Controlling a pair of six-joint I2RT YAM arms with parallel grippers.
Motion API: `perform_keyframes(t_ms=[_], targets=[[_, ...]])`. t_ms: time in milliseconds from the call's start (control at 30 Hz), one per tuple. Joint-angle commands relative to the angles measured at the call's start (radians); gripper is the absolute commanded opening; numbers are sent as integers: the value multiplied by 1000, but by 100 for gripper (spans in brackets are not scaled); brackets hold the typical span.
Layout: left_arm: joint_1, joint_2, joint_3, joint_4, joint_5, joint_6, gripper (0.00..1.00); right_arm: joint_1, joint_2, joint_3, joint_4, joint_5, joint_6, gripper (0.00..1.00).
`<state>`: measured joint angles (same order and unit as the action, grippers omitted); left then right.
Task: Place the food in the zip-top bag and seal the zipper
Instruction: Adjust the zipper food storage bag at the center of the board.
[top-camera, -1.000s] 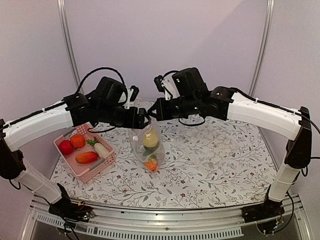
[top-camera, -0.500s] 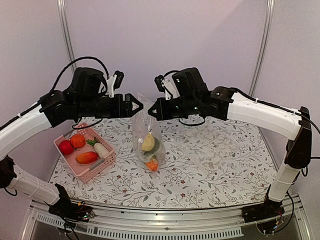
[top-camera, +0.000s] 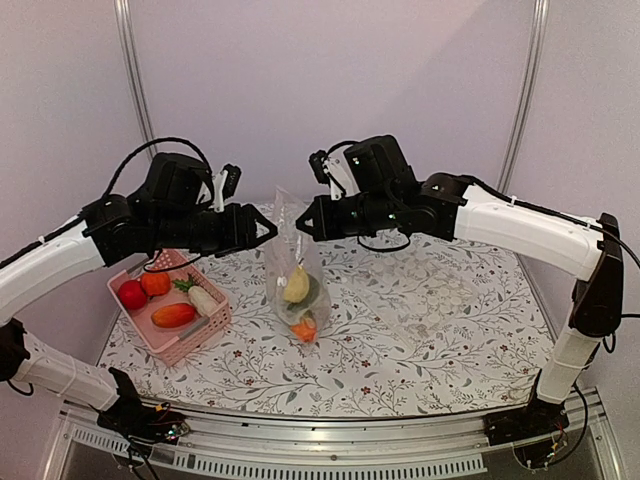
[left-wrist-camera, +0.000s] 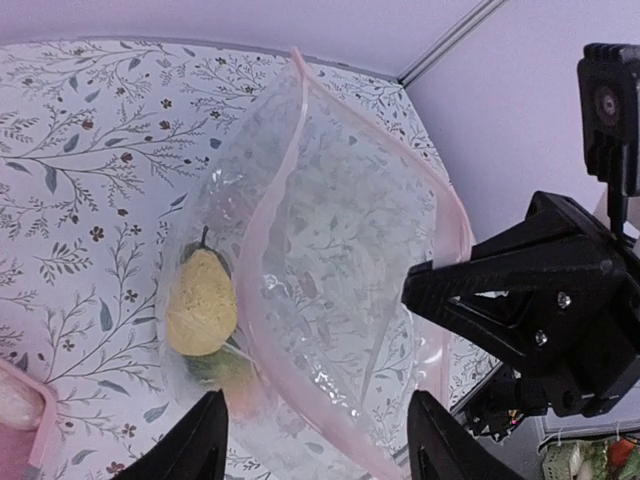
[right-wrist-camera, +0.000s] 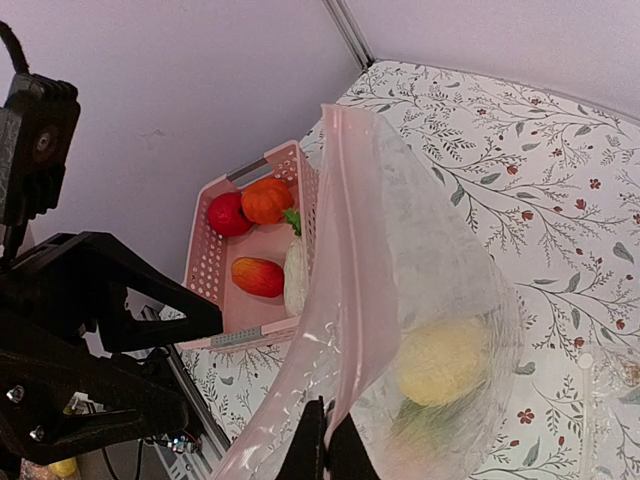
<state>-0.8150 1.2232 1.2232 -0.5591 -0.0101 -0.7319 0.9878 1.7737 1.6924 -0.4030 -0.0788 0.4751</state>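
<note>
The zip-top bag (top-camera: 296, 262) hangs open-mouthed from my right gripper (top-camera: 302, 224), its bottom resting on the table. My right gripper (right-wrist-camera: 325, 445) is shut on the bag's pinkish zipper rim (right-wrist-camera: 345, 230). Inside the bag lie a yellow pear (top-camera: 296, 285), something green, and an orange piece (top-camera: 303, 328). My left gripper (top-camera: 266, 228) is open and empty, just left of the bag's top; in the left wrist view (left-wrist-camera: 315, 445) its fingers straddle the rim (left-wrist-camera: 258, 250) without touching it. A red fruit (top-camera: 131, 294), an orange one (top-camera: 154, 282), a red-orange mango (top-camera: 173, 315) and a white radish (top-camera: 203, 298) lie in the pink basket.
The pink basket (top-camera: 185, 345) stands at the table's left front, under my left arm. The flowered tablecloth (top-camera: 430, 310) covers the table. Grey walls and two metal posts close the back.
My left gripper has drawn back to the left, away from the bag's mouth, and is open. The pear has dropped lower in the bag. The right arm has not moved.
</note>
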Motion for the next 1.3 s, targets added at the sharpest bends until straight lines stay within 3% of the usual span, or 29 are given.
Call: perform_keyframes(t_ms=[0,333,867,1100,1267], targets=[[25,19,-28,35,44,-39,59,0,-10,-11,2,17,3,0],[60,57,-56,64,83,-68,52,0,-16,-13,1,20,0,0],[80,98,-90,165,143,-105,32,2,-19,-15,-6,25,0,0],[87,98,-59,168,157,-87,6,0,-28,-18,-37,118,-8,0],[103,141,66,102,214,-30,0,-25,-47,-2,-126,232,-40,0]])
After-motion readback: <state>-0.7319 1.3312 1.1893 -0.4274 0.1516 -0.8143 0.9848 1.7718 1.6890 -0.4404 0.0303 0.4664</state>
